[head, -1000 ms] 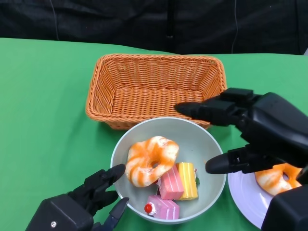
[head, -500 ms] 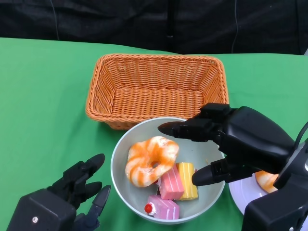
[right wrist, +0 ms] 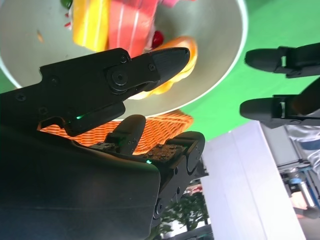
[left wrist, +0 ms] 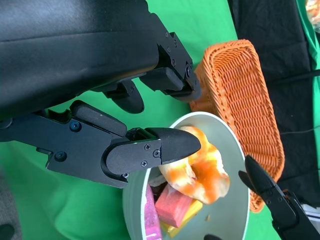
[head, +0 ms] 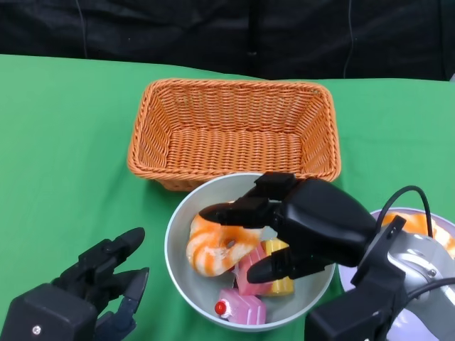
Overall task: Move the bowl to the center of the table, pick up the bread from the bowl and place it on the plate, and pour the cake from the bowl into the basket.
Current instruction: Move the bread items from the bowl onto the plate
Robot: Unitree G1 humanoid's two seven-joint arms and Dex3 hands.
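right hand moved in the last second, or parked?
Yes. The right hand has swung in from the plate side to hang over the bowl, fingers spread above the bread. The basket has not shifted.

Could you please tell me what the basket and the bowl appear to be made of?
The basket looks woven from orange wicker or rattan-like strands; the interlaced ribs show all over its walls and floor. The bowl seems to be smooth plastic or ceramic in pale grey-green, with an even, faintly glossy surface; which of the two cannot be told.
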